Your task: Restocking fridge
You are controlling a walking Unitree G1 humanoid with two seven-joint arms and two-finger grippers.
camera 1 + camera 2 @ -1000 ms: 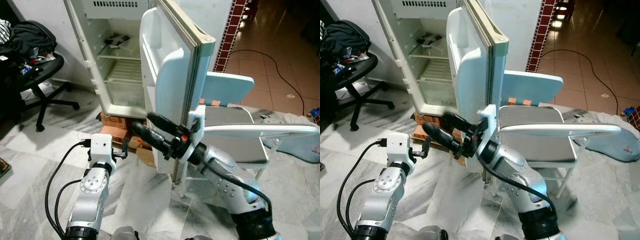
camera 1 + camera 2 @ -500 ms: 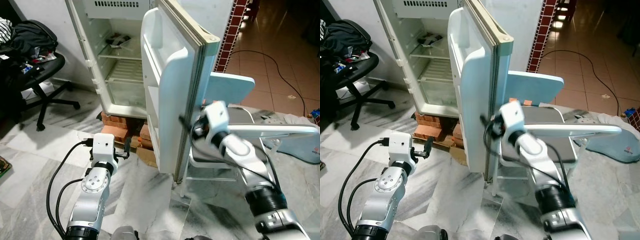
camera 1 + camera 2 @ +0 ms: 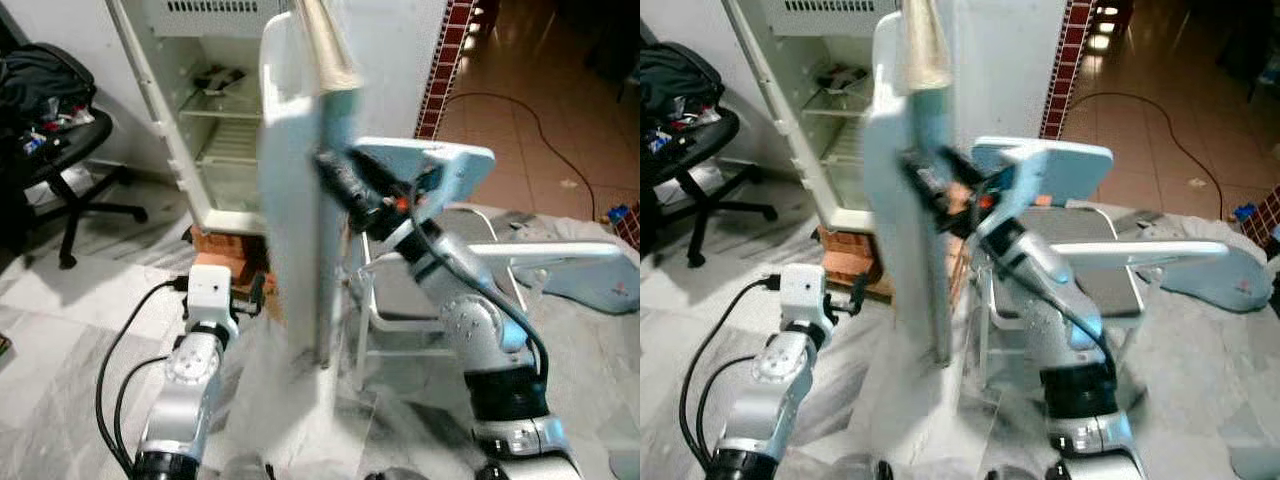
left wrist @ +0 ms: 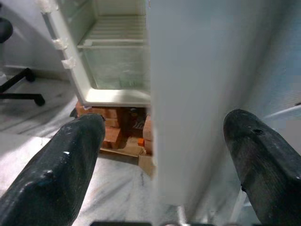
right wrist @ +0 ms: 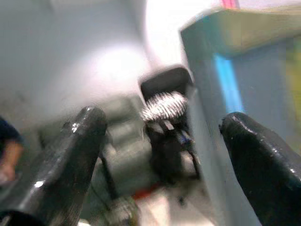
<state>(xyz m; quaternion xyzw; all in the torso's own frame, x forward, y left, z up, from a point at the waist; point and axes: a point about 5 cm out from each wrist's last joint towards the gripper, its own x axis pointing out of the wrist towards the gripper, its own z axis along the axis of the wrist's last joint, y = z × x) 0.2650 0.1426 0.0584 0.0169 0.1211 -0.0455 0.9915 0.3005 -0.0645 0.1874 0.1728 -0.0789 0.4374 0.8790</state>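
The white fridge [image 3: 215, 130] stands open, with bare shelves and one small dark item on the top shelf. Its door [image 3: 295, 200] faces me edge-on and looks blurred. My right gripper [image 3: 338, 178] is raised beside the door's outer face at mid height. It is open with nothing between its fingers [image 5: 70, 169], and the door edge lies next to one of them. My left gripper [image 3: 250, 295] is held low near the door's bottom. It is open and empty, and its fingers [image 4: 66, 165] frame the door edge and the lower shelf.
A white metal chair [image 3: 430, 290] stands right behind the door, close to my right arm. Bricks [image 3: 215, 255] prop up the fridge. A black office chair [image 3: 60, 130] piled with clothes is at the left. A cable [image 3: 540, 130] crosses the tiled floor at the right.
My right arm has risen from low by the door to mid height on its outer side. The door now shows edge-on instead of its inner face. The view has shifted and blurred.
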